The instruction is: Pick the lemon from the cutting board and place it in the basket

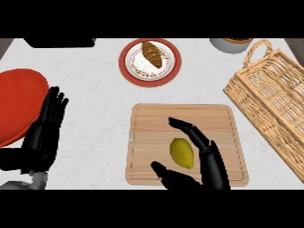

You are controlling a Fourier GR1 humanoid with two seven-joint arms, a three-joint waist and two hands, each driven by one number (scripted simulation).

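lemon [182, 152]: lower middle of frame, on the cutting board [147, 133]
right robot hand [203, 171]: fingers spread around it, not clenched yet
left robot hand [46, 129]: resting, relaxed, left edge
tip: curl round its middle, lift straight, then over to the basket [279, 111] on the right

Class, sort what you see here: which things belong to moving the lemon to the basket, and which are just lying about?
Belong: lemon, cutting board, basket, right hand.
Lying about: plate with croissant, red plate, grey bowl, left hand.
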